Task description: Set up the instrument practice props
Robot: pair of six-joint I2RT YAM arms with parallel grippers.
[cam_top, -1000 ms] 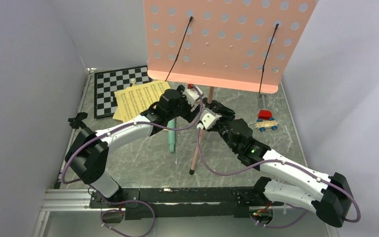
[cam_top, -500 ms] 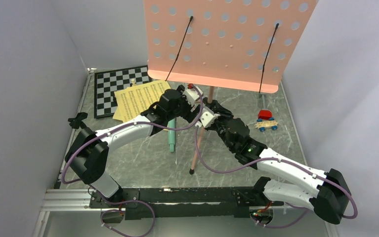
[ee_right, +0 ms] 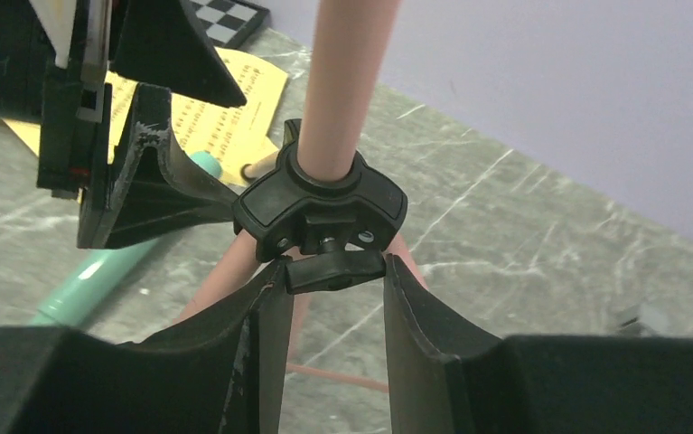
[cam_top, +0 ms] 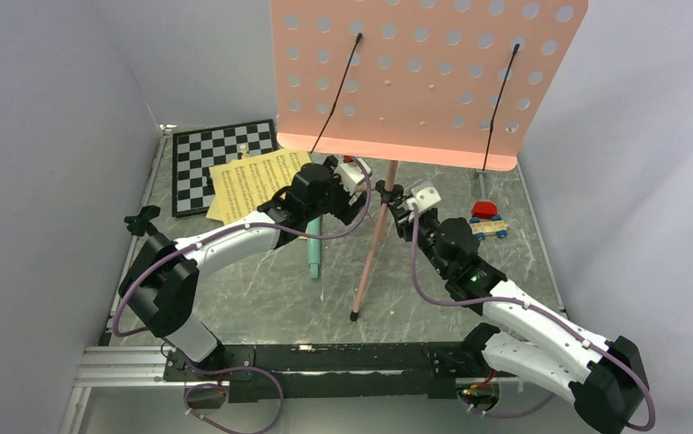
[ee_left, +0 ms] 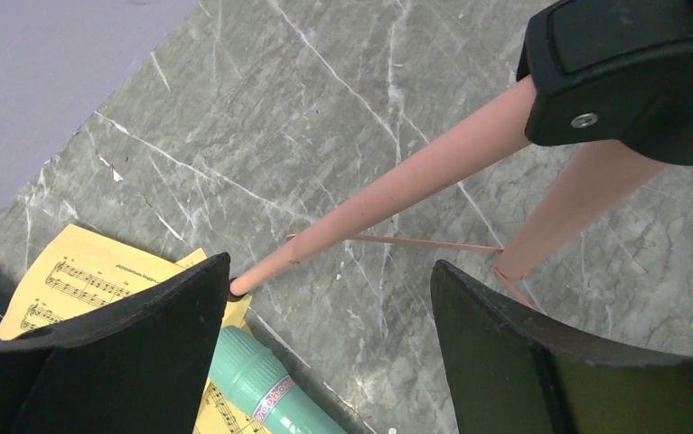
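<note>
Movement shows on the right side: compared with a second ago, the right arm has swung out from across the pole to its right, and the pink music stand [cam_top: 424,81] sits slightly further right in the overhead view. Its near leg now runs in a straighter line down to the marbled table [cam_top: 252,289]. The left arm has not changed its pose.

The right gripper [ee_right: 333,271] is clamped on the small black tab [ee_right: 335,268] that juts from the stand's black tripod hub [ee_right: 324,203]. The tab fills the gap between the two fingers, and the pink pole rises straight out of the hub just above them.

The left gripper [ee_left: 329,271] is spread wide and holds nothing. It hangs over one pink leg, whose tip ends just beside the gripper's left finger. The mint-green tube [cam_top: 313,249] lies flat under that arm, resting partly on the yellow sheet-music pages [cam_top: 252,181]. These overlap the near edge of the chessboard [cam_top: 207,158]. Toy blocks [cam_top: 485,220] sit to the right of the stand.
</note>
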